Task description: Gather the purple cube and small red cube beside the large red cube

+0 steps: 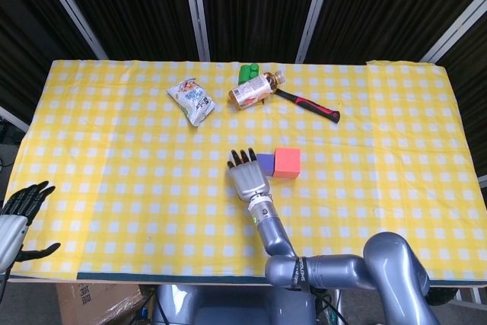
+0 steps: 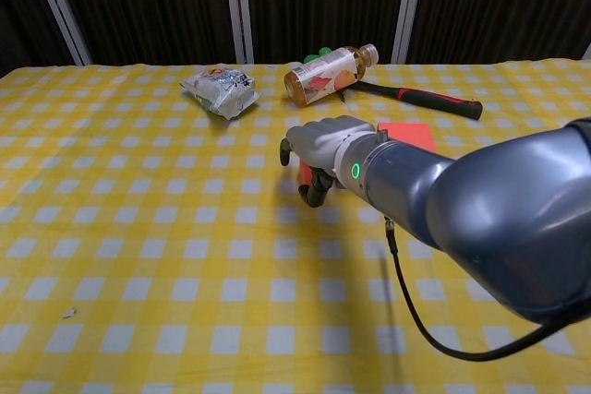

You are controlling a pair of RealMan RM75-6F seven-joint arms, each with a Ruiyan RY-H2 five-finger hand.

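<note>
The large red cube [image 1: 286, 162] sits mid-table, and the purple cube [image 1: 265, 162] touches its left side. My right hand [image 1: 248, 176] lies palm down just left of the purple cube. Its fingers curl down around the small red cube [image 2: 303, 172], of which only a sliver shows under the right hand [image 2: 323, 147] in the chest view. From the head view the small red cube is hidden. A corner of the large red cube [image 2: 411, 134] shows behind the forearm. My left hand [image 1: 19, 215] hangs off the table's near left corner, fingers apart and holding nothing.
At the back of the yellow checked table [image 1: 114, 188] lie a snack bag [image 1: 192, 100], a tipped bottle [image 1: 253, 90] against a green object [image 1: 247, 73], and a red-handled hammer [image 1: 308, 103]. All lie well behind the cubes.
</note>
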